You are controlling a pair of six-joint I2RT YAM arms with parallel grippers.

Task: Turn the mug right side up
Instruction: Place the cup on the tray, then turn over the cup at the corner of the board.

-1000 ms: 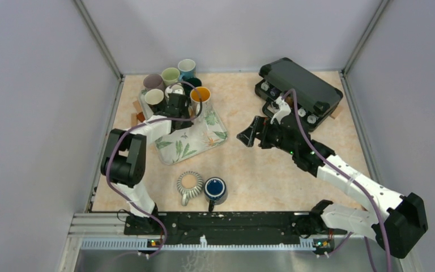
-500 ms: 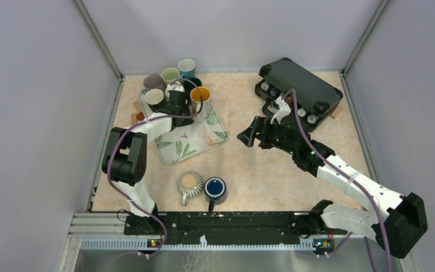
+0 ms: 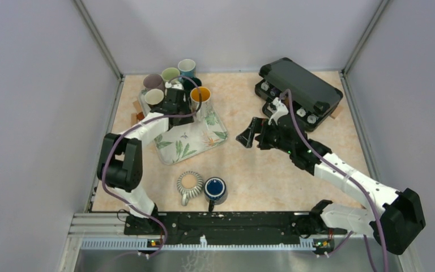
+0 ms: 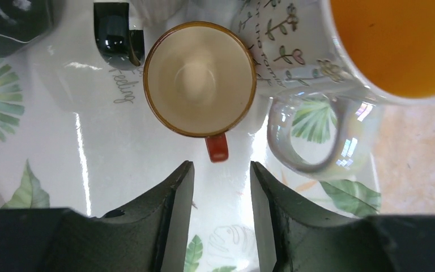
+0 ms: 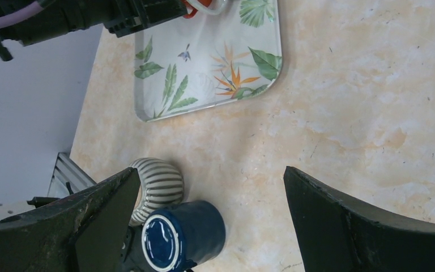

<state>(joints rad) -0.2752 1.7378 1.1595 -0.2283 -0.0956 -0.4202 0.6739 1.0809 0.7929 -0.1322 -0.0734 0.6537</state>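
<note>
Carrying everything, the marbled bench bears one black case, one leaf-printed tray and nine mugs by my count. The case lies open at the far right, with small round items in its lower half, too small to name. The tray sits at the far left. Seven mugs crowd on and around its far end: lilac, green, teal, cream, a dark one, an orange-lined mug and the small mug.

Between tray and case the right tool hangs above bare bench, jaws spread wide, holding and touching nothing. Over the tray the left tool has its jaws partly open with nothing between them. The small mug's red handle points at that gap, just ahead of the fingertips and apart from them.

The small mug stands right side up on the tray, empty, cream inside with a brown rim, close beside the orange-lined mug.

Two more mugs stand together near the bench's front edge. The striped mug shows a flat tan disc upward and the blue mug a glossy blue circle.
</note>
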